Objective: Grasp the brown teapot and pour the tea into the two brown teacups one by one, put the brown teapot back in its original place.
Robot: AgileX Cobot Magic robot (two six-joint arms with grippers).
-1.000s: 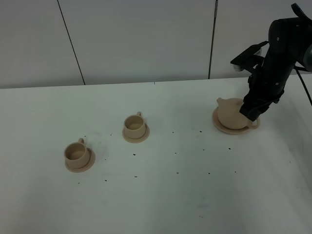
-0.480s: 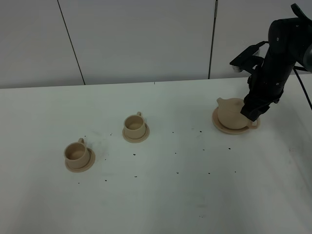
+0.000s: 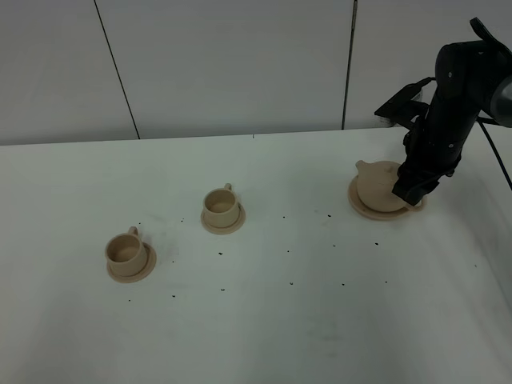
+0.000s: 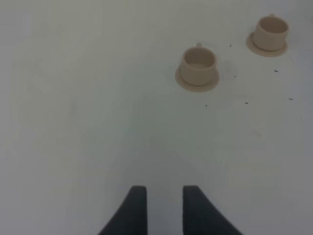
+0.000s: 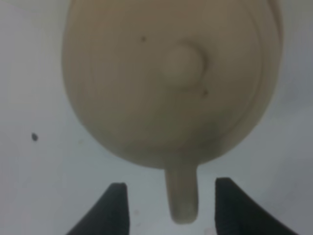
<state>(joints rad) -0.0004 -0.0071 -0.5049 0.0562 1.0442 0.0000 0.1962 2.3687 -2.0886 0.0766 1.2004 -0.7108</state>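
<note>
white table [image 3: 264, 336], teapot [image 3: 376, 184] on saucer [image 3: 360, 209], 2 teacups [image 3: 218, 204]

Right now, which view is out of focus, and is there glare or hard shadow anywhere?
Right wrist: the brown teapot fills the frame, blurred at close range. Left wrist: both teacups fairly sharp. Exterior high: even light, faint shadows, no glare.
</note>
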